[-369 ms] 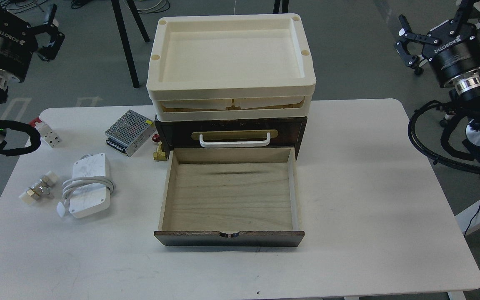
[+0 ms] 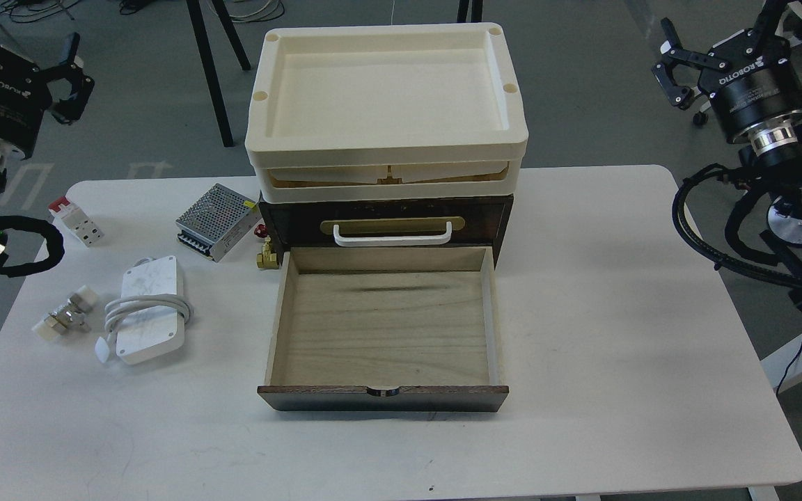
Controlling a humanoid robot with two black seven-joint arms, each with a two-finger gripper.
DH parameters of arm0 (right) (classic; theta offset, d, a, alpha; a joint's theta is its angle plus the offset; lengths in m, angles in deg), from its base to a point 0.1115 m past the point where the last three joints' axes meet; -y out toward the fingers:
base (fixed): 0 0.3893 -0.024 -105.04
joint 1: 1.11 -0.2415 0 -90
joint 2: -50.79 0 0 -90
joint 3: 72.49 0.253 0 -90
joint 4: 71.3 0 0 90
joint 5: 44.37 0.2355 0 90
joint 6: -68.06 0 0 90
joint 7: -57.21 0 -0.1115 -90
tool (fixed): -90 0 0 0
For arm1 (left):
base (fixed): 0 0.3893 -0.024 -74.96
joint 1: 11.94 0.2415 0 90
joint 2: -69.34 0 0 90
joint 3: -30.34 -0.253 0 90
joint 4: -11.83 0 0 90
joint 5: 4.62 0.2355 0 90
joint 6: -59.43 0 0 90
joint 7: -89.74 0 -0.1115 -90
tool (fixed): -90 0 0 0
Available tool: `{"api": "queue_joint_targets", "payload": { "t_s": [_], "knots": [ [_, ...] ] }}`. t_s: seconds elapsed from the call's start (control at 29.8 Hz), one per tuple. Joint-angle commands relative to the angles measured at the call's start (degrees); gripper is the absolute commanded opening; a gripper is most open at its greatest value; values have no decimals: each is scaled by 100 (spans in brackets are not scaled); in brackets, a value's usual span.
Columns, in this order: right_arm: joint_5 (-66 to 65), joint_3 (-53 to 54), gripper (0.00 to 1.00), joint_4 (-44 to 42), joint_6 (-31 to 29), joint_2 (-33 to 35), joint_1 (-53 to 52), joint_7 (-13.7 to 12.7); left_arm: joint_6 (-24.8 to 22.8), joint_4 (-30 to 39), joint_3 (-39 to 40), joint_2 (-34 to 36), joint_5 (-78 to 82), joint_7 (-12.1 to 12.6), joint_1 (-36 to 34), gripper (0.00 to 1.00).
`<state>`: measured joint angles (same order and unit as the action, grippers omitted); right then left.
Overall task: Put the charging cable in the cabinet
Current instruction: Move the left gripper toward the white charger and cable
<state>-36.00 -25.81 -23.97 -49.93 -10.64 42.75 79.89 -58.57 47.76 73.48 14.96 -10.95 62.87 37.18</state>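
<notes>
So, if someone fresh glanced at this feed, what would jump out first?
The dark brown wooden cabinet at table centre, cream plastic trays stacked on top, its light-wood drawer pulled fully open and empty. Left of it lies the flat white square charging cable, untouched, cord looped around it.

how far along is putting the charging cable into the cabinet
Done: the cabinet's drawer is pulled fully out and bare inside. In hand: nothing; the left end effector and right end effector both hover above the table's far corners, holding nothing. Left: everything else. The charging cable lies on the table left of the drawer and has yet to be grasped, placed inside, and likely shut in.
</notes>
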Motion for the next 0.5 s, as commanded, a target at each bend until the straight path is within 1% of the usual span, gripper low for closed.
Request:
{"api": "queue_joint_targets", "payload": {
  "t_s": [0.0,0.03,0.1,0.17,0.2,0.23,0.3,0.34,0.37,0.47],
  "knots": [
    [-2,78,100,4,0,0,0,0,0,-465,150,-475,-332,-113,36,100],
    [-2,78,100,4,0,0,0,0,0,-421,299,-598,-429,-113,79,100],
    [-2,78,100,4,0,0,0,0,0,-124,520,-591,-447,-113,158,100],
    [-2,78,100,4,0,17,9,0,0,673,730,-443,-473,-113,377,100],
    [-2,87,100,4,0,35,17,0,0,1156,844,-233,-474,-113,518,100],
    [-2,87,100,4,0,52,17,0,0,1797,985,100,-439,-113,676,100],
    [-2,87,100,4,0,70,61,9,0,2695,1065,637,-281,-113,818,100],
    [-2,87,100,4,0,70,88,9,0,2995,1083,883,-54,-113,818,100],
    [-2,87,100,4,0,79,96,9,0,3120,1092,1086,253,-113,818,100],
    [-2,104,100,4,0,79,167,18,0,3454,1074,1509,2007,-113,809,100]
  ]
}}
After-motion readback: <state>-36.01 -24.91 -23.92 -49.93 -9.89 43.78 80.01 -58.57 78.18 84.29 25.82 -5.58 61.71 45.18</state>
